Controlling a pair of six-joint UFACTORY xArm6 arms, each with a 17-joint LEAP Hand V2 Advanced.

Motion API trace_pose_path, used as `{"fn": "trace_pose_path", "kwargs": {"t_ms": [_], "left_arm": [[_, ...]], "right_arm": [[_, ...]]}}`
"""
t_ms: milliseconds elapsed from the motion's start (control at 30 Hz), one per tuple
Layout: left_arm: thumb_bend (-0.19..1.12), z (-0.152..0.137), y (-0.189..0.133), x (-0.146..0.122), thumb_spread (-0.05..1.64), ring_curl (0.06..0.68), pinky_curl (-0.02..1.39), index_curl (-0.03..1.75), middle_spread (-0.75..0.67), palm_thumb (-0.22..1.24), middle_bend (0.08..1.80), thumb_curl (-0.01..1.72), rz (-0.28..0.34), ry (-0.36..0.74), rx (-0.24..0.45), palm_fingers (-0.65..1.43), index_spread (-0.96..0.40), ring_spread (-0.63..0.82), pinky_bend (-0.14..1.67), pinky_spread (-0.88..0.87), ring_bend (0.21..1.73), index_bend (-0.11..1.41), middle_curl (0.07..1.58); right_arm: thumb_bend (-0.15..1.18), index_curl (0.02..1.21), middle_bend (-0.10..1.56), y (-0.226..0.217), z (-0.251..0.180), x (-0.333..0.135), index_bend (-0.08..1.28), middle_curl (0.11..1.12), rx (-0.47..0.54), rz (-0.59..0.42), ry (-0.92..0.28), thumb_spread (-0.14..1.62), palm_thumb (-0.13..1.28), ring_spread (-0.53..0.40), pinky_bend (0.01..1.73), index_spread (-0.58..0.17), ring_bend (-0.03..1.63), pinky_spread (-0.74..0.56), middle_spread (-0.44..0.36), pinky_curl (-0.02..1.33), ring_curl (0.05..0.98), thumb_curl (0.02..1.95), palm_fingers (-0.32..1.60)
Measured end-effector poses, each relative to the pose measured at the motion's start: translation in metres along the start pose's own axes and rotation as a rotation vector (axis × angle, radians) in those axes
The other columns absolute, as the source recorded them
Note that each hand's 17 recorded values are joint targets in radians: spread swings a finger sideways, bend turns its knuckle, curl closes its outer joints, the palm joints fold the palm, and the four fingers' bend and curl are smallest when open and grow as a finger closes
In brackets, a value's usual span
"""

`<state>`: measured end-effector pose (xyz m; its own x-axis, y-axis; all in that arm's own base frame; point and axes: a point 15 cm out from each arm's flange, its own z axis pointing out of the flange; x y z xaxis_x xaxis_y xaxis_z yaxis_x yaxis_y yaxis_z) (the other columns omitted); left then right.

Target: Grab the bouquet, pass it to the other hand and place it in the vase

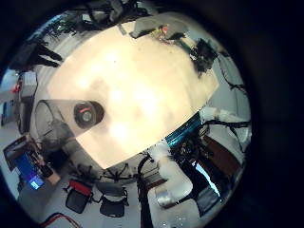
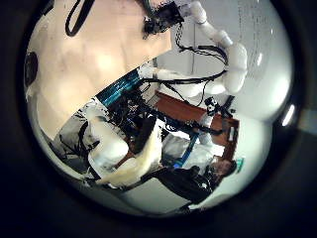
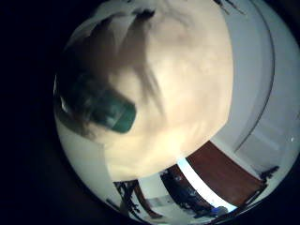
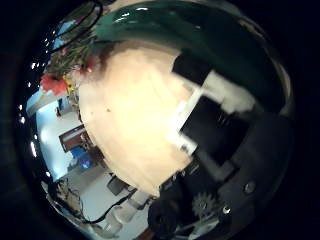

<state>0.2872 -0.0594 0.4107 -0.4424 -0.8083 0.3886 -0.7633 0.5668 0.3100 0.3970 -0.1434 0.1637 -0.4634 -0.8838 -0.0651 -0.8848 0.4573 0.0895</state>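
Note:
The bouquet [image 4: 72, 66] is held in my right hand over the table [image 4: 130, 120] near one edge, its flower heads bunched together. In the left little finger side palm view the bouquet [image 1: 167, 33] is small, at the table's far end, with my right hand [image 1: 202, 51] holding it. My right hand's fingers [image 4: 215, 110] hold the bouquet by its green stem end. The vase [image 1: 87, 114] stands upright near the table's [image 1: 142, 85] other end, seen from above, below my left hand. The right hand [image 2: 163, 18] also shows from the left thumb side.
The right arm [image 2: 224, 55] reaches over the table's far end. Chairs [image 1: 95, 198] and shelves with clutter [image 1: 28, 161] stand on the floor around the table. A desk [image 2: 193, 114] stands beyond the table's edge.

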Motion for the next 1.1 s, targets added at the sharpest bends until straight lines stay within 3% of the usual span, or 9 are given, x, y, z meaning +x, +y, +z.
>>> {"fn": "trace_pose_path", "kwargs": {"t_ms": [267, 433, 600, 767, 1100], "left_arm": [[-0.02, 0.002, -0.001, -0.001, 1.15, 0.212, 0.18, 0.41, 0.36, 0.26, 0.17, 0.29, -0.001, 0.005, -0.006, 0.11, 0.00, 0.57, 0.26, 0.66, 0.38, 0.20, 0.26], [-0.02, 0.001, -0.004, -0.002, 1.15, 0.214, 0.18, 0.42, 0.36, 0.26, 0.17, 0.28, -0.003, 0.005, -0.003, 0.11, 0.00, 0.57, 0.26, 0.66, 0.38, 0.20, 0.26], [-0.02, -0.002, -0.011, 0.000, 1.15, 0.213, 0.19, 0.41, 0.35, 0.26, 0.18, 0.28, 0.004, 0.026, 0.020, 0.12, 0.00, 0.57, 0.27, 0.65, 0.38, 0.19, 0.27], [-0.02, -0.014, -0.021, 0.004, 1.15, 0.215, 0.19, 0.41, 0.34, 0.27, 0.18, 0.28, 0.009, 0.110, 0.081, 0.15, 0.01, 0.56, 0.28, 0.63, 0.39, 0.19, 0.27], [-0.02, -0.053, -0.044, 0.031, 1.14, 0.222, 0.19, 0.39, 0.33, 0.24, 0.18, 0.28, 0.077, 0.447, 0.276, 0.17, 0.04, 0.54, 0.31, 0.61, 0.41, 0.17, 0.28]], "right_arm": [[0.08, 0.86, 1.33, 0.008, -0.121, -0.009, 1.12, 0.76, 0.259, -0.050, -0.026, 0.90, 1.17, -0.207, 1.41, -0.262, 1.42, -0.22, -0.136, 0.59, 0.630, 0.72, 1.16], [0.07, 0.86, 1.36, 0.041, -0.181, -0.023, 1.16, 0.76, 0.345, -0.098, -0.080, 0.88, 1.17, -0.197, 1.40, -0.242, 1.44, -0.21, -0.123, 0.63, 0.652, 0.79, 1.15], [0.06, 0.85, 1.37, 0.066, -0.239, -0.061, 1.18, 0.75, 0.440, -0.160, -0.256, 0.86, 1.16, -0.193, 1.38, -0.230, 1.44, -0.20, -0.116, 0.65, 0.663, 0.84, 1.15], [0.05, 0.84, 1.37, 0.093, -0.275, -0.099, 1.20, 0.75, 0.459, -0.238, -0.483, 0.84, 1.16, -0.190, 1.37, -0.220, 1.45, -0.20, -0.112, 0.68, 0.669, 0.89, 1.15], [0.03, 0.82, 1.38, 0.149, -0.321, -0.139, 1.22, 0.73, 0.420, -0.419, -0.890, 0.83, 1.16, -0.185, 1.33, -0.207, 1.45, -0.20, -0.107, 0.73, 0.678, 0.99, 1.15]]}}
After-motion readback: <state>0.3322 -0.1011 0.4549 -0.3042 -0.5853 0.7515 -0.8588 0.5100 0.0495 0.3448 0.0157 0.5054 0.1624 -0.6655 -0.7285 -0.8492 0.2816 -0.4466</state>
